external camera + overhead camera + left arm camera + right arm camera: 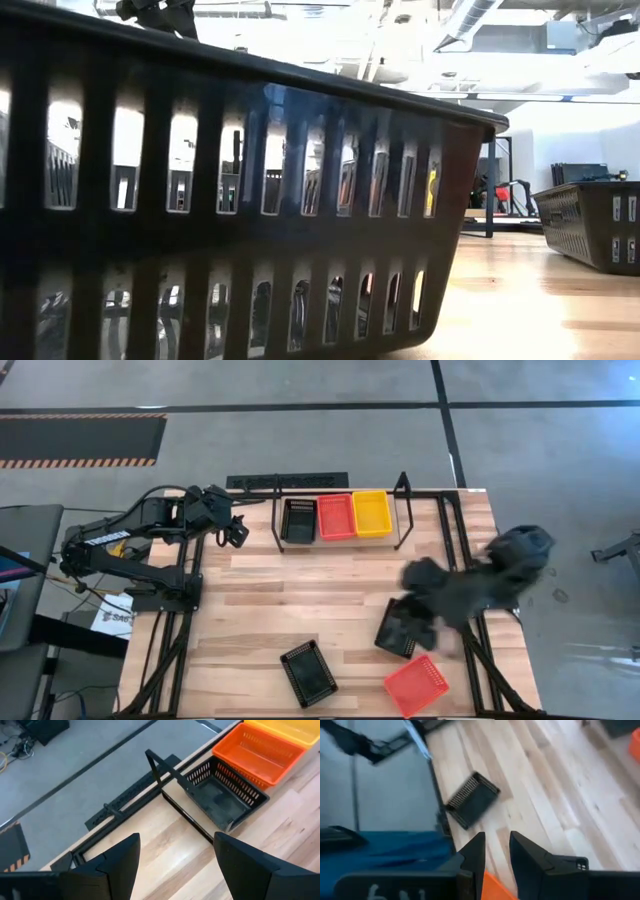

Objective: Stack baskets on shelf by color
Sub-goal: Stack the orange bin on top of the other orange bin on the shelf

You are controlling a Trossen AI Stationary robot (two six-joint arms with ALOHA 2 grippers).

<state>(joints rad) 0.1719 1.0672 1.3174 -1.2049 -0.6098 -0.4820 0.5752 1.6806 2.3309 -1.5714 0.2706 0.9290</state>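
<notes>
Under blurred right tool (pixel 425 622), black basket (pixel 398 632) half hidden.

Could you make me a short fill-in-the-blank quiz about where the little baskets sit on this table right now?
1. On the shelf, the basket between the black basket and the yellow basket is colored ____.
2. The number of baskets lying on the table away from the shelf is ____.
3. The basket nearest the table's front right corner is colored ____.
4. The left pincer holds ____.

Missing words: red-orange; three; red-orange; nothing
</notes>
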